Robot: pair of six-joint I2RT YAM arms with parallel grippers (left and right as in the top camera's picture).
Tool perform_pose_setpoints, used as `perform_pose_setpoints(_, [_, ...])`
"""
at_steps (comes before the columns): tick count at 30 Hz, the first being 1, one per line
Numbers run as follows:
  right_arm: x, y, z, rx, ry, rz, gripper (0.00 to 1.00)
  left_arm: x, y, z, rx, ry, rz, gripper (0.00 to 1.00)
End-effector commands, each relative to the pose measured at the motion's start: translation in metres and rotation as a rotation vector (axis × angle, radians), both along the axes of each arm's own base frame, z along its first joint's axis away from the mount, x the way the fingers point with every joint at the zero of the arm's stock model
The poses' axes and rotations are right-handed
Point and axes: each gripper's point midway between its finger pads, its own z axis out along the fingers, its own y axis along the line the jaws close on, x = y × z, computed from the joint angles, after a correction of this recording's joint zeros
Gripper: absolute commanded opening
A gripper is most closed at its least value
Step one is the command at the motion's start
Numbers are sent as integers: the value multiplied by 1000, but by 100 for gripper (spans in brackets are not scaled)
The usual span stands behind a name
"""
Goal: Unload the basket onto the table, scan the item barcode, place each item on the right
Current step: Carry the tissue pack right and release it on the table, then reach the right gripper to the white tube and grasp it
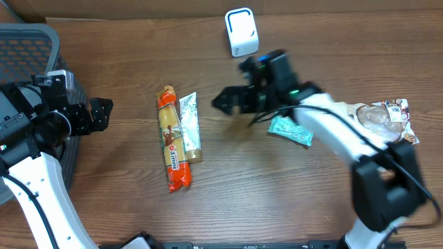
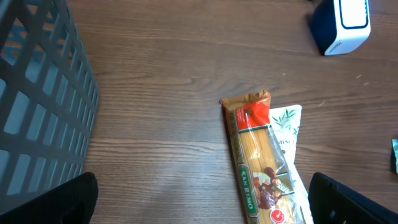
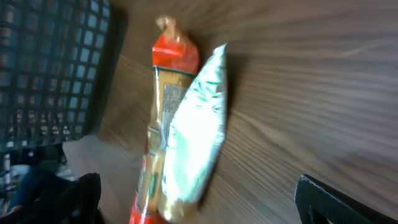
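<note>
Where the overhead view starts at the left edge, a grey mesh basket [image 1: 28, 41] stands on the wooden table [image 1: 124, 200].

Left gripper [image 1: 101, 115]: just right of the basket, above bare table. Its fingers [image 2: 74, 199] are spread wide with nothing between them. They are not touching any pack.

Spaghetti packet [image 1: 173, 138]: near table centre, lying flat, long axis running front to back. It has red ends and a crimped top towards the far edge.

White-and-green tube [image 1: 190, 124]: lies against the right side of the spaghetti packet, touching it. In the right wrist view it partly overlaps the packet. That view is blurred and its print is unreadable.

Scanner [image 1: 241, 32]: a white body with blue trim, at the far edge of the table, well apart from both packs.

Right gripper [image 1: 223, 101]: between the tube and the teal packet [image 1: 291, 130], pointing left towards the tube. Its fingers [image 3: 336, 199] are wide apart and empty.

The teal packet lies flat on the table, just beside the right arm [image 1: 332, 131] and touching no finger.

Far right: a white-and-brown printed bag [image 1: 384, 117] with a clear window, flat on the table.
</note>
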Motion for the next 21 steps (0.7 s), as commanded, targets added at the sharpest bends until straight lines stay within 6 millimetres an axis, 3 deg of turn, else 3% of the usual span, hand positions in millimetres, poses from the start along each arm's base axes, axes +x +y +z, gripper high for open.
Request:
perform_pose_setpoints(1, [-4, 37, -38, -4, 98, -56, 100, 1, -2, 0, -1, -8, -17, 99])
perform_pose_setpoints(10, [-8, 78, -96, -44, 100, -99, 98, 1, -2, 0, -1, -8, -17, 99])
perform_pose_setpoints(21, [-27, 102, -134, -137, 54, -119, 93, 1, -2, 1, -1, -8, -17, 99])
